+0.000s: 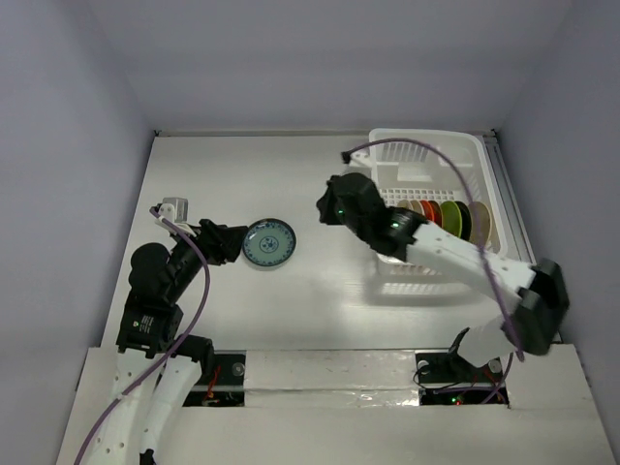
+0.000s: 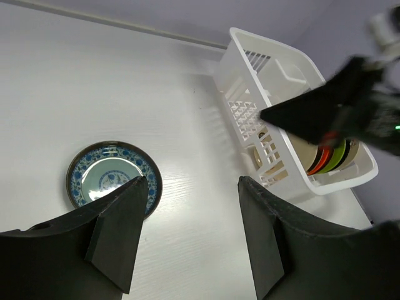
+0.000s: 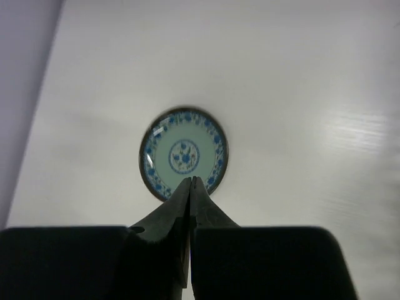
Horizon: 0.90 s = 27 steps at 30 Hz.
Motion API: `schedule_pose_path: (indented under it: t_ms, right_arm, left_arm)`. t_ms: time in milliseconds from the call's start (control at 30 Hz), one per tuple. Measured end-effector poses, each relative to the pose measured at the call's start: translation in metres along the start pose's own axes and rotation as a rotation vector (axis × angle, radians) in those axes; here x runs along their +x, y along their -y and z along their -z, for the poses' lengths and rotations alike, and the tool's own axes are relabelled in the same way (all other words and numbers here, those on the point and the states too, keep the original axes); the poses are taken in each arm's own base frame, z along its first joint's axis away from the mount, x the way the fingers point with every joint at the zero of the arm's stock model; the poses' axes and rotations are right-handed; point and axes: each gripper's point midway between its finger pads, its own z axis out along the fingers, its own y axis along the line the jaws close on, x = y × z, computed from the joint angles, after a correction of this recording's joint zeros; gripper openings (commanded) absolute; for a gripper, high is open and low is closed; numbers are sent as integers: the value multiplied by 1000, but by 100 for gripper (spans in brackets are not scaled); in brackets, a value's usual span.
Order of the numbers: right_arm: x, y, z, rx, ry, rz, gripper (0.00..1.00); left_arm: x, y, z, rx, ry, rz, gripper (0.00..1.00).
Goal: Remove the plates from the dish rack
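Note:
A pale green plate with a blue floral rim [image 1: 268,242] lies flat on the table left of centre. It also shows in the left wrist view [image 2: 112,178] and the right wrist view [image 3: 184,147]. The white dish rack [image 1: 402,276] stands at the back right, with several plates on edge in it: cream [image 1: 417,208], red-orange [image 1: 433,215], lime green [image 1: 451,218], dark [image 1: 464,221] and yellow-brown [image 1: 480,223]. My left gripper [image 1: 235,242] is open and empty, just left of the flat plate. My right gripper [image 1: 323,206] is shut and empty, above the table between plate and rack.
In the left wrist view the rack [image 2: 294,119] stands to the right, with my dark right arm [image 2: 331,106] reaching across it. Pale purple-grey table walls enclose the back and sides. A purple cable [image 1: 426,145] loops over the rack.

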Motion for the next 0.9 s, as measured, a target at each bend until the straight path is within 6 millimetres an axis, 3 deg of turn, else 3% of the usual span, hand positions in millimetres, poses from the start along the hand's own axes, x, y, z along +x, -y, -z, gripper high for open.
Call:
schedule_pose_path:
  t_ms: [100, 167, 233, 300, 400, 533, 900]
  right_arm:
    - [-57, 19, 64, 51, 168, -26, 0]
    - [-79, 45, 97, 116, 243, -47, 4]
    - [-86, 78, 120, 204, 277, -56, 11]
    - [-82, 112, 131, 304, 275, -50, 26]
    - [-67, 154, 133, 453, 214, -12, 36]
    - [-45, 190, 125, 594, 106, 44, 36]
    - [-22, 228, 102, 722, -33, 121, 35]
  left_arm:
    - [0, 0, 0, -1, -1, 1, 56]
    - [0, 0, 0, 0, -2, 1, 56]
    - [1, 0, 0, 2, -3, 1, 56]
    - [1, 0, 0, 2, -3, 1, 56]
    - [1, 0, 0, 2, -3, 1, 56]
    - [1, 0, 0, 2, -3, 1, 56]
    - [0, 1, 1, 5, 2, -1, 56]
